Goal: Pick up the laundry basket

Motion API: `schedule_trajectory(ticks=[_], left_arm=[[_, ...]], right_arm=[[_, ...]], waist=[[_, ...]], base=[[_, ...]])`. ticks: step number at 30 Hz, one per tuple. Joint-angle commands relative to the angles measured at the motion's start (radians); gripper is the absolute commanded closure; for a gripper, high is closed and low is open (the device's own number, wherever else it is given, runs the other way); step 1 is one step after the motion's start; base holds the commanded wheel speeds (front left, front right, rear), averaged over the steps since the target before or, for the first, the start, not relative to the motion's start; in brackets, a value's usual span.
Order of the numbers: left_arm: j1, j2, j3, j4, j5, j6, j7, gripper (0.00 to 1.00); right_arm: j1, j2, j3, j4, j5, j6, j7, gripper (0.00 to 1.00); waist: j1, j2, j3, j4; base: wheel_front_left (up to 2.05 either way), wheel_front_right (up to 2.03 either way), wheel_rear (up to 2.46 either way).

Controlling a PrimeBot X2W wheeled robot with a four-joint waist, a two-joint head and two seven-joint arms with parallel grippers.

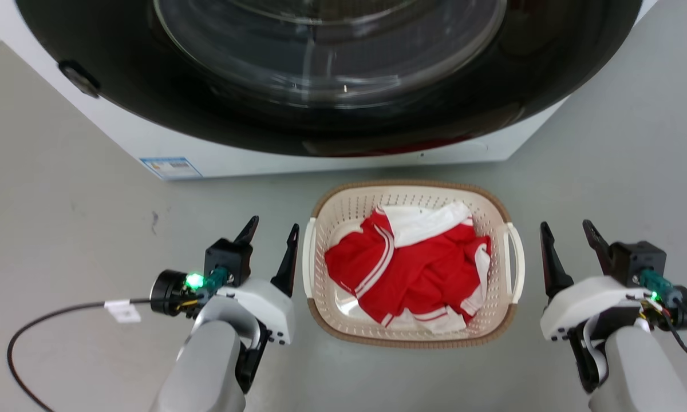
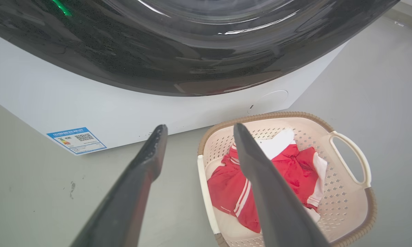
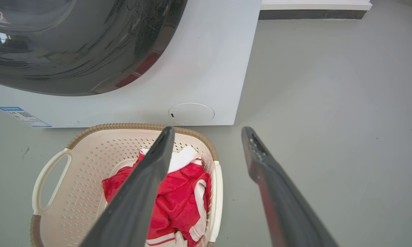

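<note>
laundry basket [image 1: 406, 186] is upright on the floor [image 1: 63, 217], just in front of the washing machine [image 1: 149, 143], close to its lower front edge and below the dark round door [image 1: 343, 120]. It holds a crumpled red-and-white garment [image 1: 412, 263] that covers most of the bottom.

left end effector [image 1: 275, 223]: fingers spread, nothing between them, just beside the basket's left side handle [image 1: 307, 257]. The inner finger [image 1: 288, 260] looks barely clear of the handle, but the head view can't settle gap vs. contact.

right end effector [image 1: 565, 224]: spread too, empty, near the right side handle [image 1: 515, 260], with a visible strip of floor between the finger and the handle.

Both point toward the machine, one on each side of the basket, at roughly the same level in the head view.

Other: blue label [image 1: 170, 167] at the machine's lower left front corner. Black cable [image 1: 46, 320] runs from the left wrist and loops toward the floor. Green lights are on at both wrists.
</note>
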Motion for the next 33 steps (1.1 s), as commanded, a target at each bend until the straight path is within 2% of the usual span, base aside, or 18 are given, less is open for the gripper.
schedule_trajectory(ticks=[1,10,21,26,33], left_arm=[[-0.031,0.001,-0.002,0.028,-0.002,-0.005,-0.002,0.0],[-0.181,0.001,-0.027,0.234,-0.014,-0.009,0.003,0.0],[-0.346,0.001,-0.067,0.397,-0.026,-0.014,0.032,0.0],[-0.414,0.001,-0.079,0.448,-0.029,-0.009,0.049,0.0],[-0.467,0.001,-0.1,0.486,-0.035,-0.006,0.069,0.0]], right_arm=[[-0.033,0.002,-0.003,0.022,0.006,0.0,-0.006,0.0],[-0.192,0.002,-0.017,0.268,0.034,0.0,-0.017,0.0],[-0.396,0.002,-0.037,0.576,0.041,0.0,-0.023,0.0],[-0.468,0.002,-0.032,0.656,0.052,0.0,-0.023,0.0],[-0.512,0.002,-0.045,0.691,0.044,0.0,-0.015,0.0]], waist=[[-0.0001,0.0,0.042,-0.011],[-0.0001,0.0,0.146,-0.026],[-0.0001,0.0,0.26,-0.026],[-0.0001,0.0,0.308,-0.025],[-0.0001,0.0,0.348,-0.021]], base=[[0.0,0.0,0.0],[0.0,0.0,0.0],[0.0,0.0,0.0],[0.0,0.0,0.0],[0.0,0.0,0.0]])
